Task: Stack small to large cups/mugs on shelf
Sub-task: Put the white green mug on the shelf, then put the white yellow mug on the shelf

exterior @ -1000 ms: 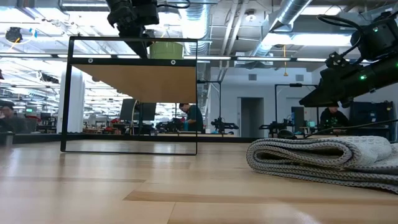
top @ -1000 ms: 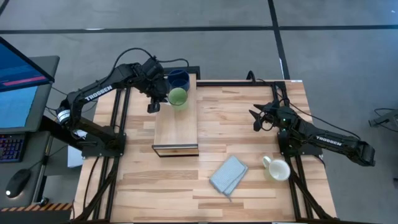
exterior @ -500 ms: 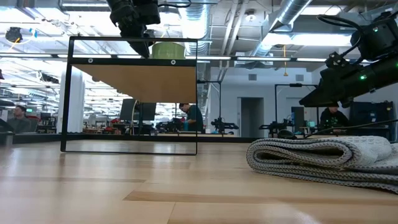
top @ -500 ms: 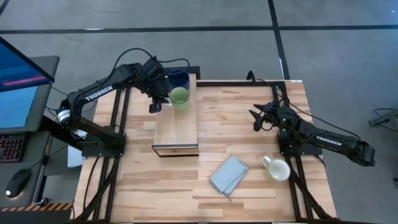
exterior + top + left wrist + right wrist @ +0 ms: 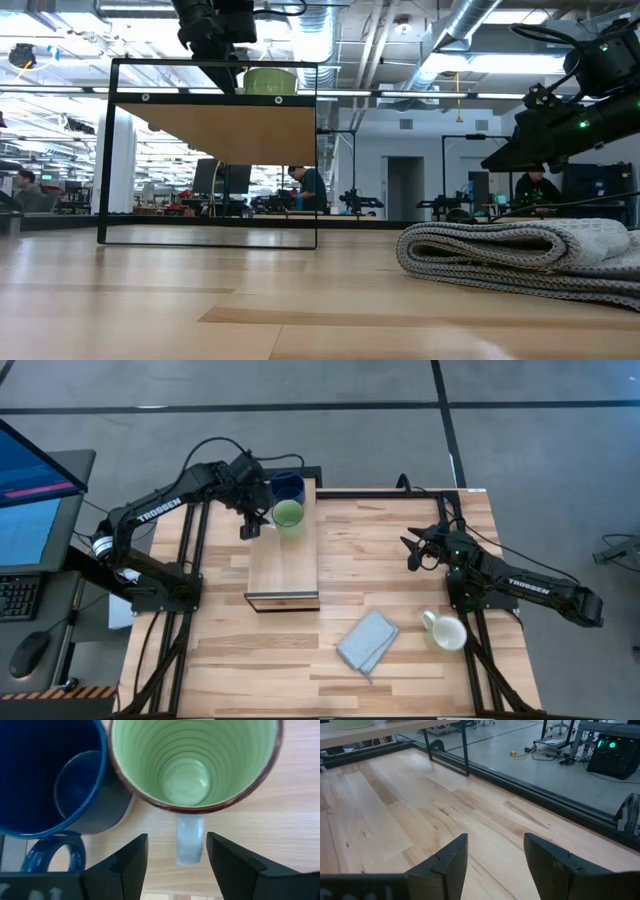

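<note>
— Which step are you working on?

— I'm placing mugs on the shelf (image 5: pixel 283 565). The green mug (image 5: pixel 287 514) is standing upright at the shelf's far end, touching or just beside the blue mug (image 5: pixel 288 487), which is sitting at the very far edge. My left pincer (image 5: pixel 249 528) is hovering just left of the green mug, fingers partly open and holding nothing; in the left wrist view the green mug's handle (image 5: pixel 189 845) is lying between my two fingers (image 5: pixel 131 860) without either one touching it.

— So the green mug is not nested in the blue one?

— No, they're standing side by side. As I'm judging it, the stacking itself is not yet done.

— And the white mug?

— The white mug (image 5: pixel 445 631) is sitting on the bench (image 5: pixel 400 560) at the near right, well apart from the shelf, right of the folded cloth (image 5: pixel 367 641). My right pincer (image 5: pixel 412 552) is waiting over the bench's right side, open and empty.

— What is the next move calling for?

— I'm thinking the left pincer needs to lift clear of the handle without nudging the mug. Then the right pincer should reach near, grip the white mug by its rim or handle, and carry it across to the shelf.
</note>
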Controlling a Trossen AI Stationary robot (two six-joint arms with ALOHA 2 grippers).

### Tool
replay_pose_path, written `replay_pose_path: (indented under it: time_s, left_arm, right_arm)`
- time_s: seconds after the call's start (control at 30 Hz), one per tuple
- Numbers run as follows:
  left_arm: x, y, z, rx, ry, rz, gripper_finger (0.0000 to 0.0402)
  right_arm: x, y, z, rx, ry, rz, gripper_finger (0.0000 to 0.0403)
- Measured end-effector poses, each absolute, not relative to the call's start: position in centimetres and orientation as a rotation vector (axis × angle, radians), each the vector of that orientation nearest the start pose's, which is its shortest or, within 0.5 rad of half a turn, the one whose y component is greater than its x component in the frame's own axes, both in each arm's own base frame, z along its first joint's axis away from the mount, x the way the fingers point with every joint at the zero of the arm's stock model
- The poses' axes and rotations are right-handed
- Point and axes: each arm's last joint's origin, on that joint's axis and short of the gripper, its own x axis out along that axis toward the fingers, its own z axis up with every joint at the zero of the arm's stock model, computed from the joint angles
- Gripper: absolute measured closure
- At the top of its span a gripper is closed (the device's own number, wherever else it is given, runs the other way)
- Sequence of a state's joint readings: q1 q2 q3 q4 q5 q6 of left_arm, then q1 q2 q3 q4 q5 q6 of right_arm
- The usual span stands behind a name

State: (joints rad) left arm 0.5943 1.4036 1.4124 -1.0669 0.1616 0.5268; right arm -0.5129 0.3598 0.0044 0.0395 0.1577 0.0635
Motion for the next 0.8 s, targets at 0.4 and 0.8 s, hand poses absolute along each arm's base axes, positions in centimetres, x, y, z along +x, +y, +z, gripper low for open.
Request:
replay_pose_path:
  time_s: [0.4,0.8]
  left_arm:
    - [21.7,14.1,35.4,0.048,1.067,0.112,0.0207]
    - [19.8,12.5,43.3,-0.019,0.806,0.183,0.0207]
  right_arm:
    - [9.8,-6.0,13.8,0.117,0.296,-0.675,0.0187]
    - [9.8,-6.0,13.8,0.116,0.296,-0.673,0.0187]
